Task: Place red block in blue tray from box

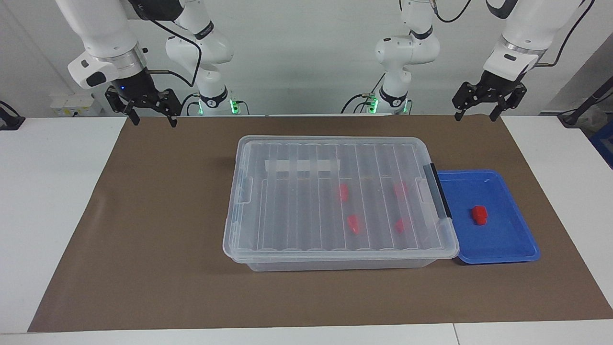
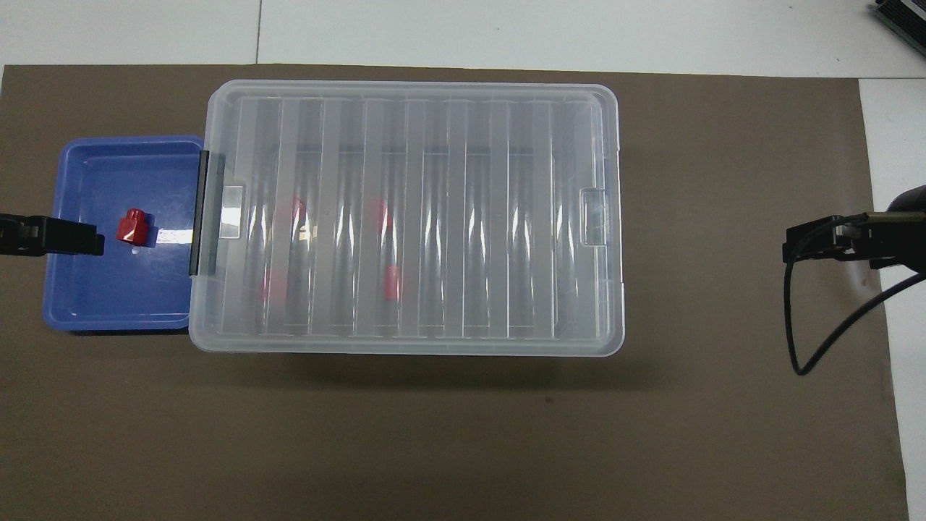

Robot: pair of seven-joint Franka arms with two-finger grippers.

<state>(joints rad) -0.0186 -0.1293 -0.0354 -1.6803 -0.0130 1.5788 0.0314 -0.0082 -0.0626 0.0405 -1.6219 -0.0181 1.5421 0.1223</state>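
Observation:
The clear box (image 1: 306, 201) (image 2: 434, 217) stands mid-table with its ribbed lid shut. Through the lid several red blocks (image 1: 353, 224) (image 2: 391, 282) show as blurred red shapes. The blue tray (image 1: 507, 239) (image 2: 108, 289) lies against the box's latch end, toward the left arm's end of the table. One red block (image 1: 479, 214) (image 2: 133, 226) lies in the tray. My left gripper (image 1: 475, 116) (image 2: 65, 236) hangs open and empty, high above the tray's end of the mat. My right gripper (image 1: 154, 120) (image 2: 817, 242) hangs open and empty above the mat's other end.
A brown mat (image 1: 143, 239) covers the table under everything. A dark grey latch bar (image 1: 438, 191) (image 2: 202, 213) runs along the box's end next to the tray. A black cable (image 2: 803, 333) loops down from the right gripper.

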